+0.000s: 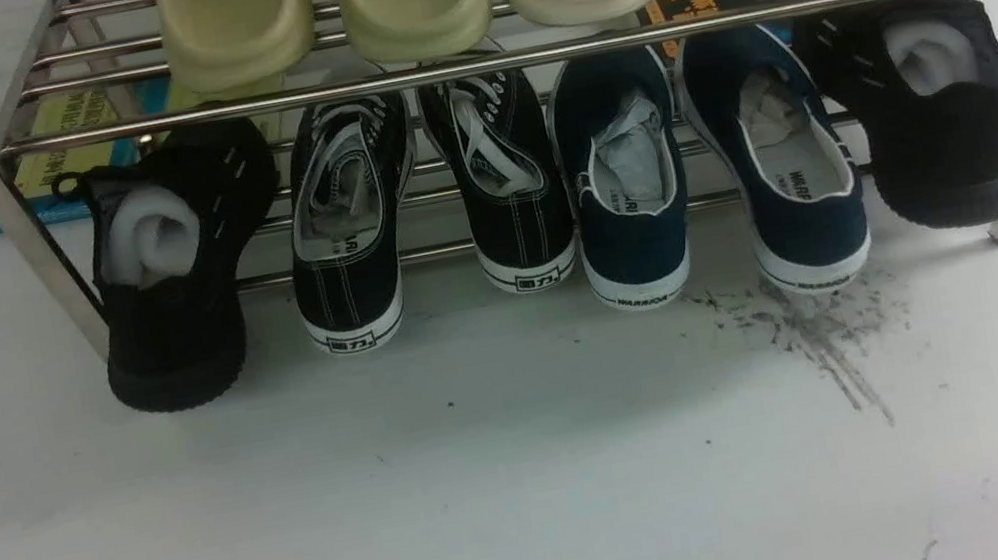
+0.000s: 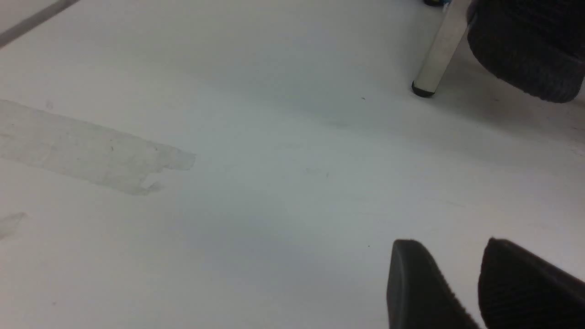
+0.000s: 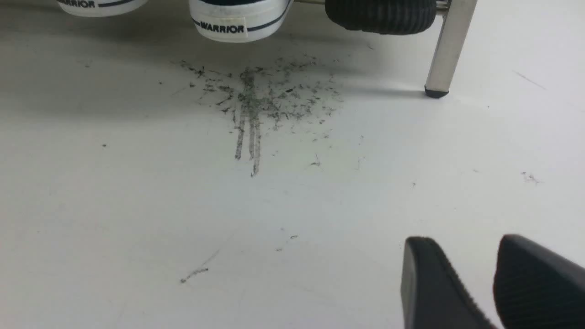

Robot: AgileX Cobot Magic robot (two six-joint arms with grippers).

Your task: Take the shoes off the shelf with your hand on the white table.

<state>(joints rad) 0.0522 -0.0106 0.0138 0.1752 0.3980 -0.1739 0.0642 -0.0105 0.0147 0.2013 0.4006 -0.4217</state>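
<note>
Front view: navy shoes (image 1: 636, 247) on shelf (image 1: 523, 58) btm tier; L pincer (image 2: 452, 242), R pincer (image 3: 464, 238) narrow gap, empty, over white table (image 1: 493, 484)

**Black ribbed gripper fingers in both wrist views**

Left gripper (image 2: 452, 256): two matte black fingers (image 2: 416, 288) with blunt, rounded tips. One has a smooth face with a finely serrated edge, and the other is covered in fine ridges.

Right gripper (image 3: 464, 253): the same pair of black fingers (image 3: 429, 292), with rounded tips, one smooth with a toothed edge and one ribbed all over.
</note>
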